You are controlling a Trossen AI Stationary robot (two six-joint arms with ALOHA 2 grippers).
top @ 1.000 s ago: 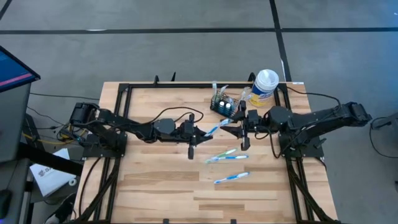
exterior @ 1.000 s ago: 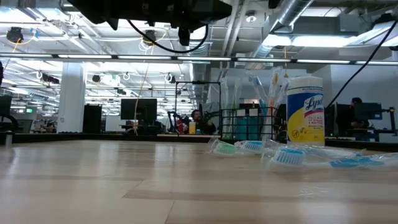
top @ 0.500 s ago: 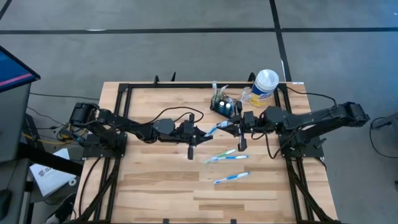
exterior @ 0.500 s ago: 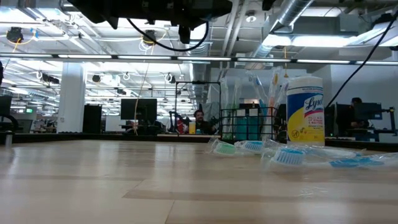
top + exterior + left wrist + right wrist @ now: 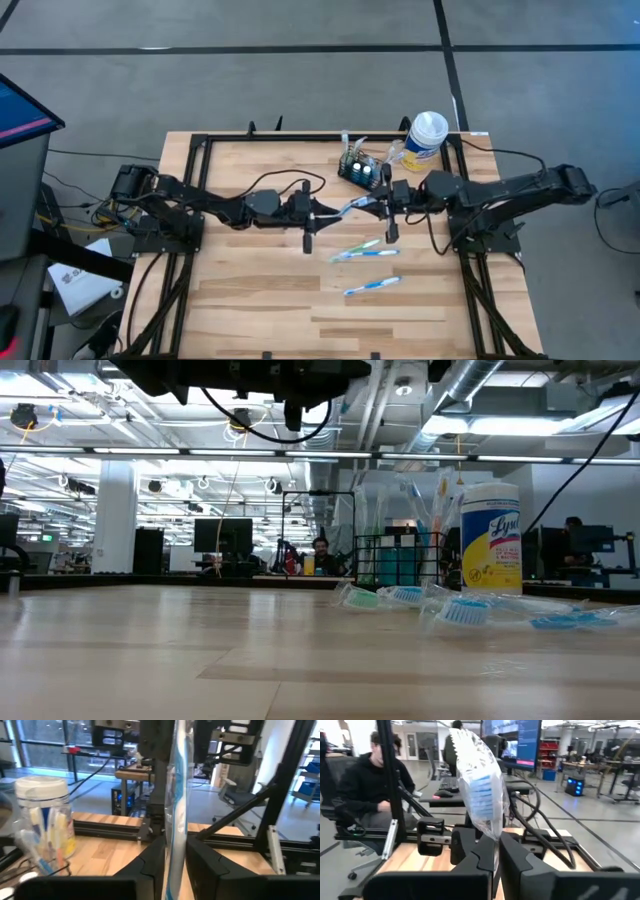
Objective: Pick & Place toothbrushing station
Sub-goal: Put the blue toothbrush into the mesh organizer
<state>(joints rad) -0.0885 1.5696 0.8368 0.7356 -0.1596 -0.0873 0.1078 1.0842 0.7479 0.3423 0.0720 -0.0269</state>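
Toothbrush [image 5: 350, 206] in clear wrap spans both grippers mid-air: right gripper [image 5: 383, 204] clamped on it, left gripper [image 5: 322, 212] narrowly parted round it; w/ a weak hold it could drop short of caddy [image 5: 361, 171] at table's far edge.

Light wooden table [image 5: 250, 290]; wire-mesh caddy [image 5: 358, 171], wipes canister [image 5: 426, 137], three wrapped toothbrushes [image 5: 366, 252] lying loose

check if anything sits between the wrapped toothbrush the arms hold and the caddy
Nothing visible does. The toothbrush hangs between the left gripper and right gripper, just short of the caddy; the canister stands off to one side.
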